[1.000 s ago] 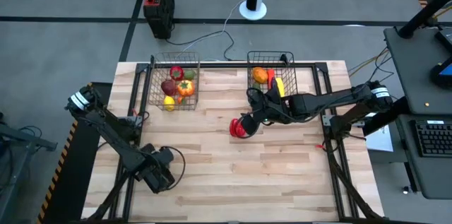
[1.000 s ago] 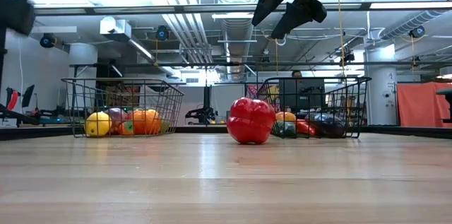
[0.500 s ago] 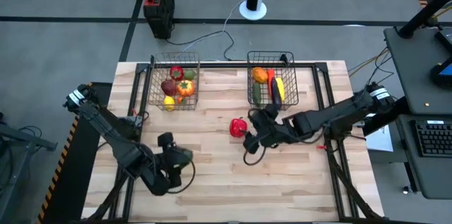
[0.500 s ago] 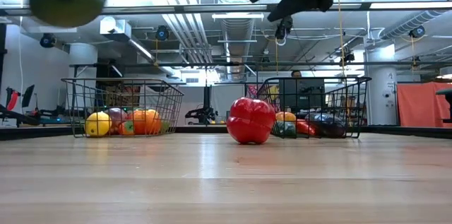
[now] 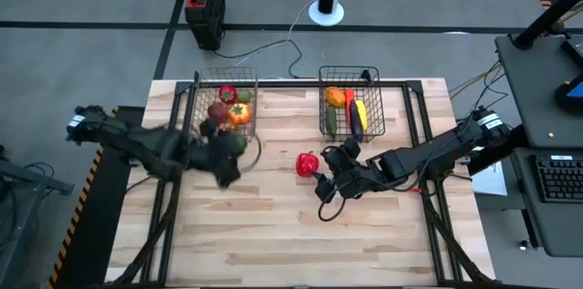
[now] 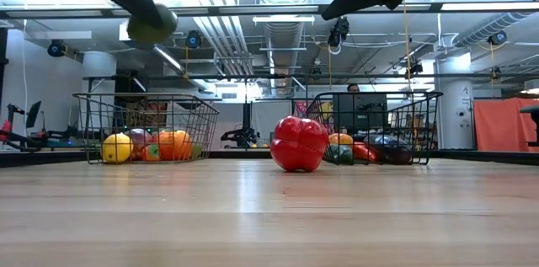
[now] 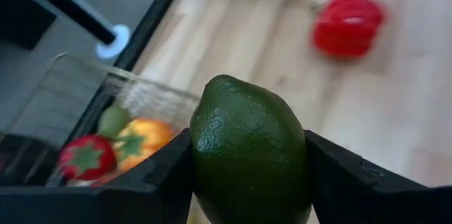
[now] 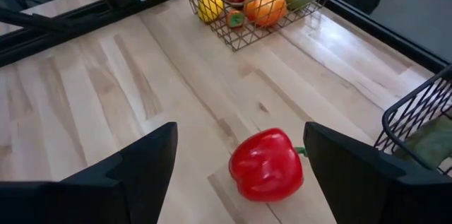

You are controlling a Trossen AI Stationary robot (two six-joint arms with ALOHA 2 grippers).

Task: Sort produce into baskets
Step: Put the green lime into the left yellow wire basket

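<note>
surface (image 5: pixel 301 225): pale wood planks; two wire baskets stand along its far edge, well apart.
left basket (image 5: pixel 197 121): holds red, orange and yellow produce; the left arm reaches toward its near right corner.
right basket (image 5: pixel 375 125): holds orange, yellow, red and green pieces.
right end effector (image 5: pixel 330 173): fingers spread wide, nothing between them, held above the surface just beside the red pepper.
left end effector (image 7: pixel 247 174): fingers closed on a green avocado, carried high, just short of the left basket's rim.
red pepper (image 5: pixel 308 163): loose on the surface between the baskets, squat, no clear long axis.
avocado (image 7: pixel 248 148): long axis runs upright between the fingers.
deciding relation: the pepper lies straight ahead of the right end effector, between its fingers' lines; the right arm is much the nearer.
</note>
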